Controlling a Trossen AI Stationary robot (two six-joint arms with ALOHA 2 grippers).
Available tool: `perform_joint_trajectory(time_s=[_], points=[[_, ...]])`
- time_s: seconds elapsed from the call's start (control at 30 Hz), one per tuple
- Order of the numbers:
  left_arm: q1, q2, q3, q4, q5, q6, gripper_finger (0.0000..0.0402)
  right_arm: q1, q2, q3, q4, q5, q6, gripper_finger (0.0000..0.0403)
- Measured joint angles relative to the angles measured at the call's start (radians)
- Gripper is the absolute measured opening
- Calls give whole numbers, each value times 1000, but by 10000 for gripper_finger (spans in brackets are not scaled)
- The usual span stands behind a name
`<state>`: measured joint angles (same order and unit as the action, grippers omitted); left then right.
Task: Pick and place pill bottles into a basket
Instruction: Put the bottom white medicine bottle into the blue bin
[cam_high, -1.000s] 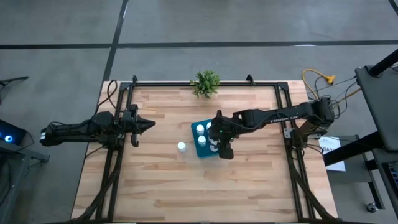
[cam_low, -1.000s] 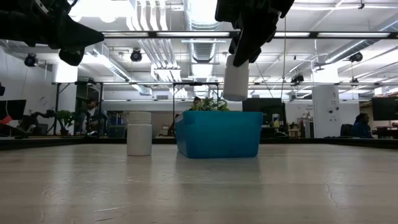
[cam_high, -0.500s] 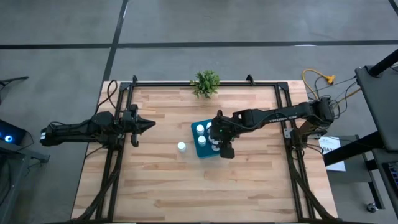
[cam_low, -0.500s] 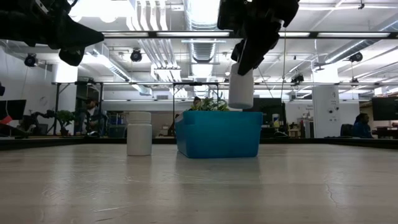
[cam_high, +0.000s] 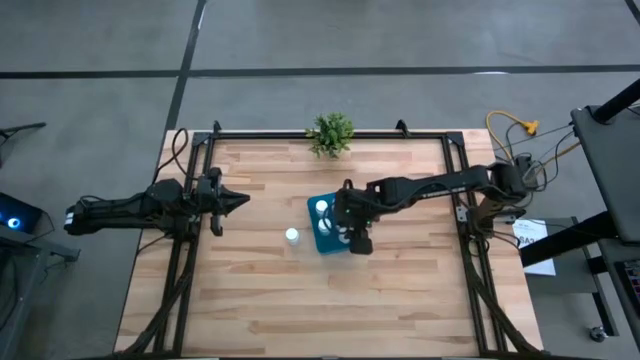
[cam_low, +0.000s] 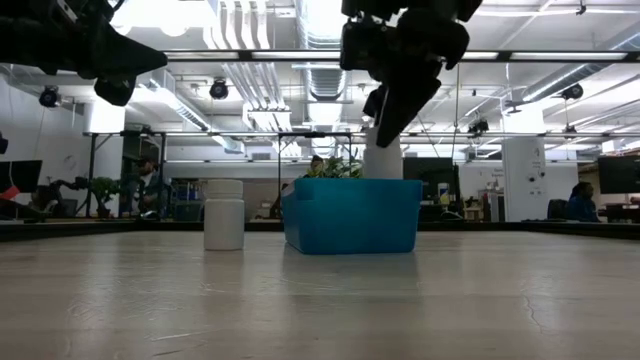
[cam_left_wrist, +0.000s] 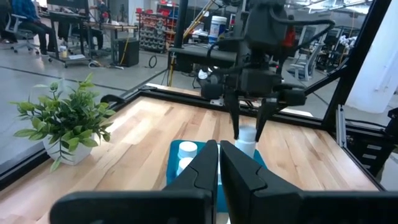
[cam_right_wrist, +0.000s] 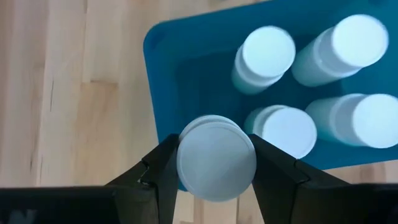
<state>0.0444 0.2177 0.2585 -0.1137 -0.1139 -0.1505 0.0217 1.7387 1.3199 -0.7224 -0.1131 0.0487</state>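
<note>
Right gripper clamped on a pill bottle, smooth white cylinder with a flat round cap, held upright at one corner of the basket. In the low view the held bottle's lower part sits below the basket rim, cap end up in the fingers. Basket is glossy teal-blue plastic, rectangular with rounded corners, solid walls.

Four more white bottles stand upright inside it, packed close together, caps up. One last bottle stands alone on the table, just beside the basket on the left arm's side, not touching.

Table is pale wood planks with visible grain, inside a black metal frame. Small green potted plant at the far edge, well apart from the basket.

Left gripper pinched closed, empty, hovering near the left edge of the table, well clear of the basket.
</note>
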Motion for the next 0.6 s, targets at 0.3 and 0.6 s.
perform_joint_trajectory(time_s=[0.3, 0.6], points=[[0, -5, 0, -1, 0, 1, 0, 0, 41, -5, -1, -20, -13, 150], [0, -7, 0, 0, 0, 1, 0, 0, 72, -5, 2, -22, -27, 150]])
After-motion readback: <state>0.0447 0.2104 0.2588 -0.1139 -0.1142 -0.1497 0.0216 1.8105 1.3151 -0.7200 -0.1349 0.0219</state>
